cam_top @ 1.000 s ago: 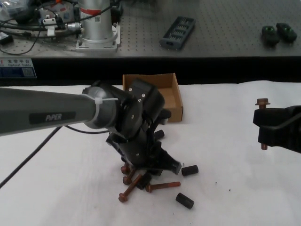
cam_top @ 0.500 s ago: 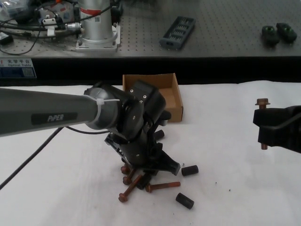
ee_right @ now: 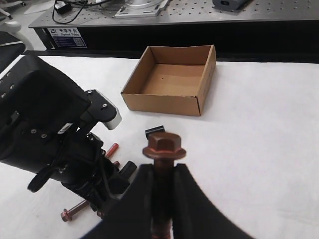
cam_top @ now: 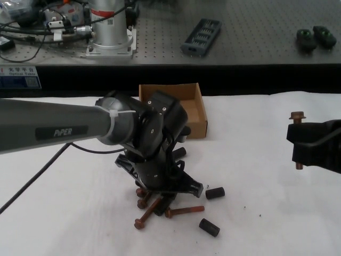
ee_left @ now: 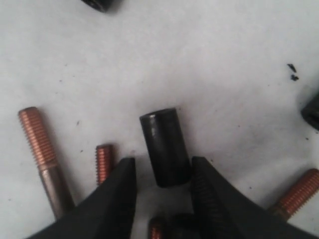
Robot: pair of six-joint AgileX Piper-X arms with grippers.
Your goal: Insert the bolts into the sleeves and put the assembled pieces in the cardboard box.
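1. A white, slightly wrinkled sheet covers the worktop (cam_top: 266,213).
2. Behind it stands a grey perforated table (cam_top: 256,26) with a dark front edge.
3. That table carries a silver metal column (cam_top: 109,21) on a base plate, tangled cables (cam_top: 26,24), a dark ridged block (cam_top: 201,36) and two small dark pieces (cam_top: 316,37), perhaps knobs.
4. A blue-and-white label (cam_top: 19,76) sits on the table's front.

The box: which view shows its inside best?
The right wrist view: the floor of the box is in sight. In the high view the left arm hides part of it. The left wrist view faces the cloth.
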